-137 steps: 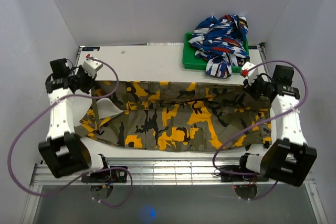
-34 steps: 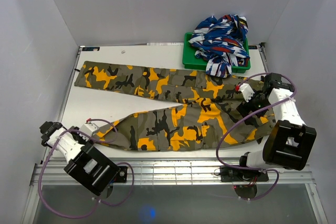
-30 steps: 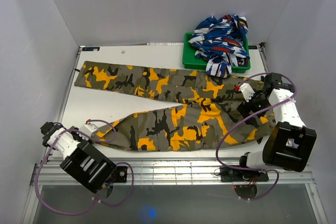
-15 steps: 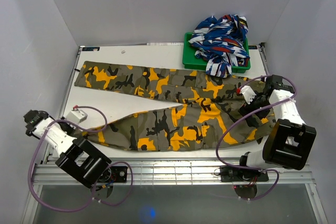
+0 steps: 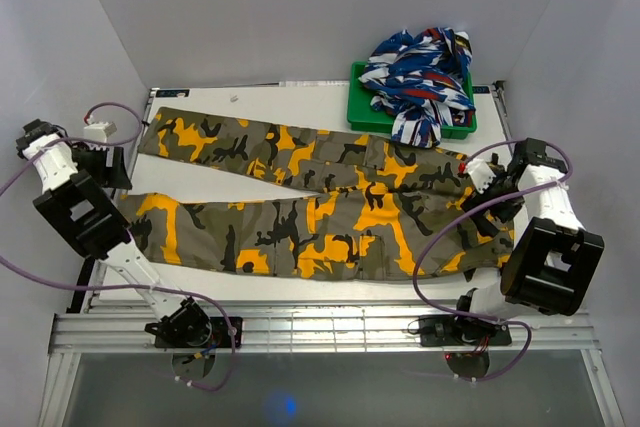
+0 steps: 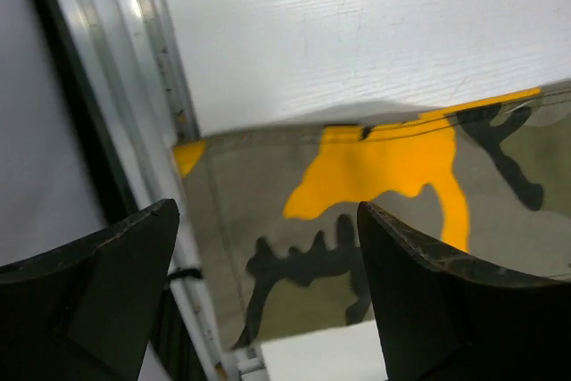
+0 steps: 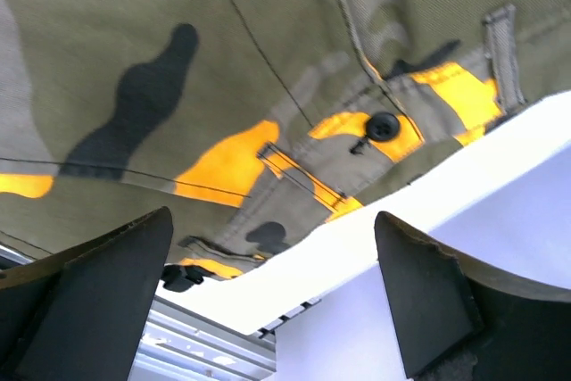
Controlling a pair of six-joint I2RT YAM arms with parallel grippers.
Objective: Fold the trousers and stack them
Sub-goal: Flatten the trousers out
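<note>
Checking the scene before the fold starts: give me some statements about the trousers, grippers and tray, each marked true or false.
1. The trousers lie flat on the table, legs spread apart. True.
2. The left gripper is shut on a leg cuff. False: its fingers stand apart over the cuff, gripping nothing.
3. The green tray holds a blue, white and red cloth. True.
4. The trousers are folded in half. False: they lie unfolded, both legs out to the left.
5. The right gripper is open over the waistband. True.

Trousers (image 5: 330, 227) olive/blk/orange-yellow camo; green bin (image 5: 358, 107) w/ blue-white-red print cloth (image 5: 420, 67); white table (image 5: 270, 100).
</note>
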